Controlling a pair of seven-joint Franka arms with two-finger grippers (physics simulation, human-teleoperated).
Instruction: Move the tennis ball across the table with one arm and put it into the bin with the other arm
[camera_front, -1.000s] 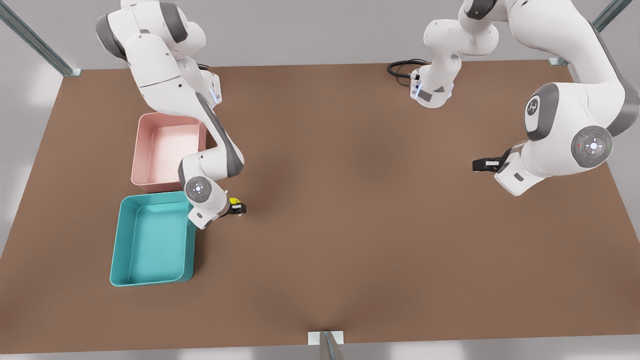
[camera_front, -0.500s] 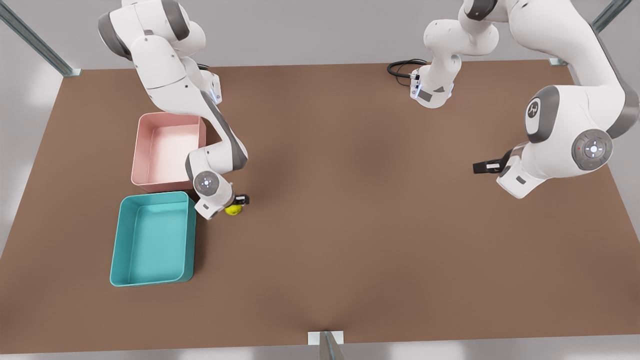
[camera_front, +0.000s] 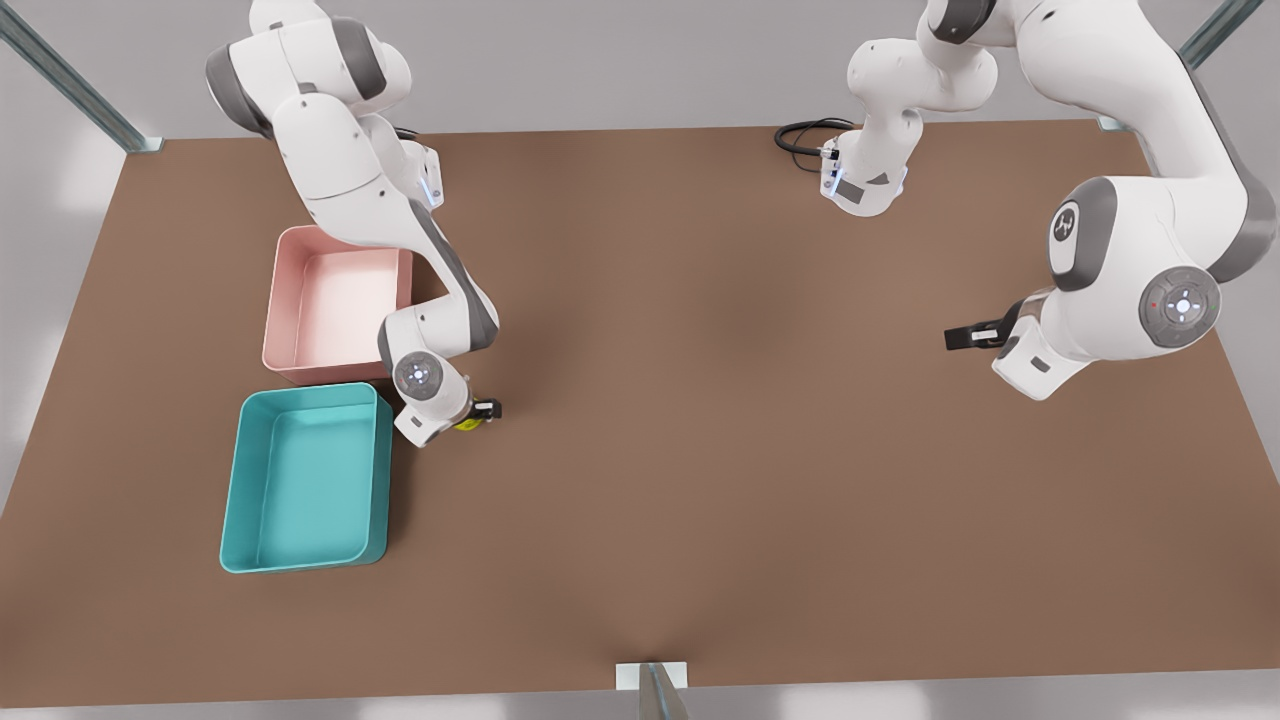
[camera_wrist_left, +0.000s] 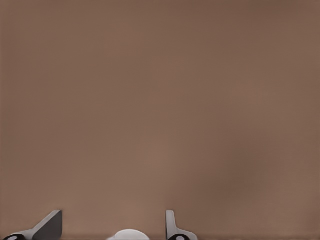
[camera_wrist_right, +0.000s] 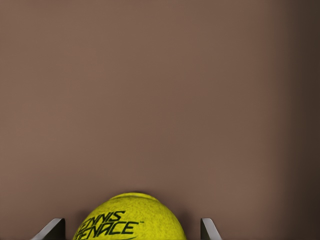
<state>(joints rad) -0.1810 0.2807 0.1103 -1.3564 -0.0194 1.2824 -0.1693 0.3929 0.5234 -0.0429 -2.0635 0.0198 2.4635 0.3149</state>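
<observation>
The right claw (camera_front: 478, 412), on the arm at the front view's left, has come back down over the ball (camera_front: 466, 424) (half a second ago it stood a little higher, with the ball plainly showing below it). In the right wrist view the ball (camera_wrist_right: 129, 218) now sits between the two fingertips (camera_wrist_right: 50, 229) with a sliver of gap on either side, so the claw is wide around it and not yet pinching. The ball rests on the tabletop (camera_front: 700, 420), just beside the right wall of the teal bin (camera_front: 305, 480), with the pink tray (camera_front: 335, 300) farther back. So the crossing looks finished and the second half, the pickup and drop into the bin, looks to be starting. The left claw (camera_front: 968, 333), on the arm at the front view's right, waits spread and empty, well apart from the ball, over bare tabletop (camera_wrist_left: 160, 100).
</observation>
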